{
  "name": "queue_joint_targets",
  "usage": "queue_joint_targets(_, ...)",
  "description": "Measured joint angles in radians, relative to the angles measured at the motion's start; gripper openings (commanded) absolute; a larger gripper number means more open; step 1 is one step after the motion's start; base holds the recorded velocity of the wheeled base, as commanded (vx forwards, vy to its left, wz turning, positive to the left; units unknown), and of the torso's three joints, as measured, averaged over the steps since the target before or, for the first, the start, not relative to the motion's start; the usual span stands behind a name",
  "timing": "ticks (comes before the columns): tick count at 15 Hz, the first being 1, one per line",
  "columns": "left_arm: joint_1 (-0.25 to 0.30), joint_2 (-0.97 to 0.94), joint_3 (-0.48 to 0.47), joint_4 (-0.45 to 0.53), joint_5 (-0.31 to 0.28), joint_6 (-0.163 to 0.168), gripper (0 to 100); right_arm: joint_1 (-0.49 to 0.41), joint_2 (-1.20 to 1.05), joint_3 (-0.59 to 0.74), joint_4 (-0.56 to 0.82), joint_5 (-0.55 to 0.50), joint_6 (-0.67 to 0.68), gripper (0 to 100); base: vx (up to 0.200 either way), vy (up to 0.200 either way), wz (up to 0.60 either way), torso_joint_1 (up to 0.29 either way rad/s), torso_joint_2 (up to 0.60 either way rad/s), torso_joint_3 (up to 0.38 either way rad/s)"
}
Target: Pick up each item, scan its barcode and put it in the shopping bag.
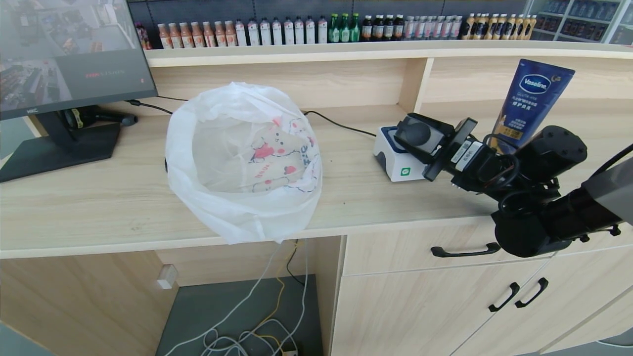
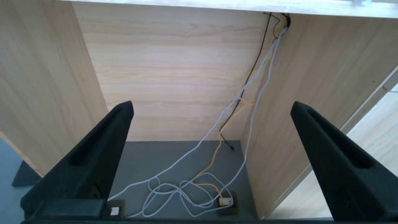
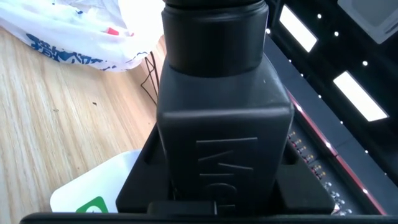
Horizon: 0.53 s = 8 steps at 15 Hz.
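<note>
Right gripper (image 1: 447,148) was pinching the black bottle (image 1: 419,134) right of centre in the head view, hovering just above the white scanner (image 1: 390,160). I couldn't see the barcode, so my call was to roll the wrist slowly until the label faced the scanner window, staying close without touching. Shopping bag (image 1: 242,158) sat open mid-frame, left of the scanner. Left gripper (image 2: 211,109) hung spread wide below the counter (image 1: 99,198), holding nothing.

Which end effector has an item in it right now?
The right end effector: it grips a black bottle over the white scanner. The left end effector is open and empty, below the counter.
</note>
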<state>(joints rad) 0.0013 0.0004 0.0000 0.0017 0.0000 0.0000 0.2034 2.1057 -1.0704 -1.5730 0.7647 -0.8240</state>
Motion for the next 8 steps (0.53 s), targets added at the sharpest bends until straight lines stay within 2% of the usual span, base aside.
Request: queue_joint_targets(8, 0.000, 0.000, 0.000, 0.000, 0.000, 0.000, 100, 0.016, 0.004, -0.006, 0.004, -0.006, 0.007, 0, 0.000, 0.000, 0.00, 0.000, 0.00, 0.000)
